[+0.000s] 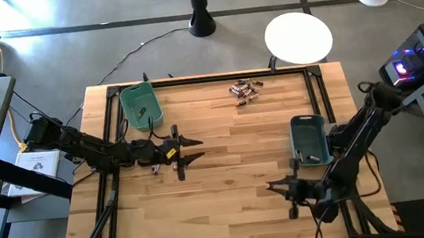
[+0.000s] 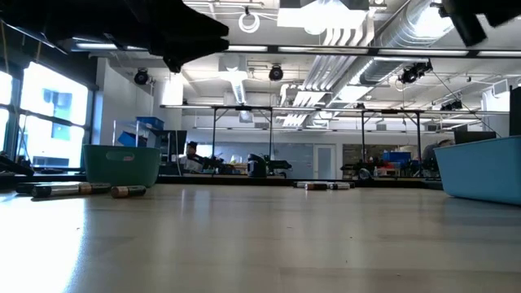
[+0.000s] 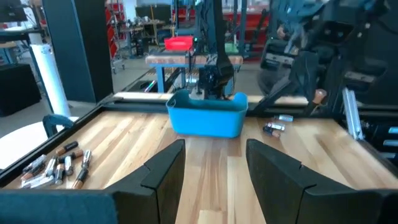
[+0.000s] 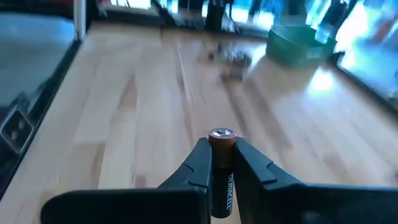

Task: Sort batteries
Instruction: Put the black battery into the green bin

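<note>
Wooden planks of the table point(image 1: 224, 157) fill the foreground, bare across the wide middle between the two arms. At the far left corner sits a green bin point(image 1: 140, 105); near the right edge sits a blue-grey bin point(image 1: 309, 140), one of each. Both arms reach inward from the sides.

Just in front of the green bin hangs the left gripper point(image 1: 187, 151), its jaws partly open around nothing, pointed across the open middle toward the blue-grey bin point(image 3: 206, 116). Near the front right, the right gripper point(image 1: 278, 186) hangs just before the blue-grey bin, well clear of the far pile; its jaws pinch one copper-topped battery point(image 4: 222, 171), held upright across the fingers with its tip poking out.

A pile of loose batteries point(image 1: 245, 90) lies near the far edge; too clustered to count. Three more cells point(image 3: 277, 124) lie beside the blue-grey bin in the left wrist view, and three lie beside the green bin in the low view.
</note>
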Action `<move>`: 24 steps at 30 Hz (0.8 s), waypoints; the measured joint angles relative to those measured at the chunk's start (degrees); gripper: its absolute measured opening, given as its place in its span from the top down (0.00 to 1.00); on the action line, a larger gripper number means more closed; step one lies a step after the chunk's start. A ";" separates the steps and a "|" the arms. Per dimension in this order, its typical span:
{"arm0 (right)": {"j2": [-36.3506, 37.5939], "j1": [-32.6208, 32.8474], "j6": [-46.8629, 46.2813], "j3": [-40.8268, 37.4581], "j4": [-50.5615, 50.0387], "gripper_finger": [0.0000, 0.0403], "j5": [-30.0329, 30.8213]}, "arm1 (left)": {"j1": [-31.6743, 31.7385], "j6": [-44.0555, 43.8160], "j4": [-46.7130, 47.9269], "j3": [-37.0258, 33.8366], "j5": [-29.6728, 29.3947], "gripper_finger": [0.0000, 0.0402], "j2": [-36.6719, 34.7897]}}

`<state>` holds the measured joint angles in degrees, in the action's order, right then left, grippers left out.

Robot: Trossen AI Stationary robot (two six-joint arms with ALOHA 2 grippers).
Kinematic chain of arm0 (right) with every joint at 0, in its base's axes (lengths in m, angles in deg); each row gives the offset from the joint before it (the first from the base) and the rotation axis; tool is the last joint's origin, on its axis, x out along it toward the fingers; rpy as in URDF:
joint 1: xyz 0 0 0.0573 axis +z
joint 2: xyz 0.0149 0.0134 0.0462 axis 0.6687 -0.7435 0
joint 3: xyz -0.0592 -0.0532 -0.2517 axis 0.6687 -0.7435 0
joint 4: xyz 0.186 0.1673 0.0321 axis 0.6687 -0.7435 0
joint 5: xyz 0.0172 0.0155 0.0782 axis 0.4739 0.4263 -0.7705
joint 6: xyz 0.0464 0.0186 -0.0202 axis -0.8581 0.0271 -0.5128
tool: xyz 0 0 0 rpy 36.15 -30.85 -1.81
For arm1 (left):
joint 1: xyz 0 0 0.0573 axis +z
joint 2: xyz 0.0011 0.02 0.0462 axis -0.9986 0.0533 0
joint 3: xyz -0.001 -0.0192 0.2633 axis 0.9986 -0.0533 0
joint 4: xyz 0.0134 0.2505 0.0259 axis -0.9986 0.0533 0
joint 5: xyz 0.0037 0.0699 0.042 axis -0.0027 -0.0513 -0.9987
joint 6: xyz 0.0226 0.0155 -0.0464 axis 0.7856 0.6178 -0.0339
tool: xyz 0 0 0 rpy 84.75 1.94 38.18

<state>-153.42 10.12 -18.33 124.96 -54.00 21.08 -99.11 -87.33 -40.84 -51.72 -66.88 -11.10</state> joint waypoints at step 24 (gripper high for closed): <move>-19.17 -31.38 51.47 -1.77 79.02 0.95 -53.27 | -3.81 9.95 -8.05 4.74 14.15 0.59 8.18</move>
<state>-172.59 -21.26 33.14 123.19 25.02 -32.19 -102.92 -77.38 -48.89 -46.97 -52.74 -2.93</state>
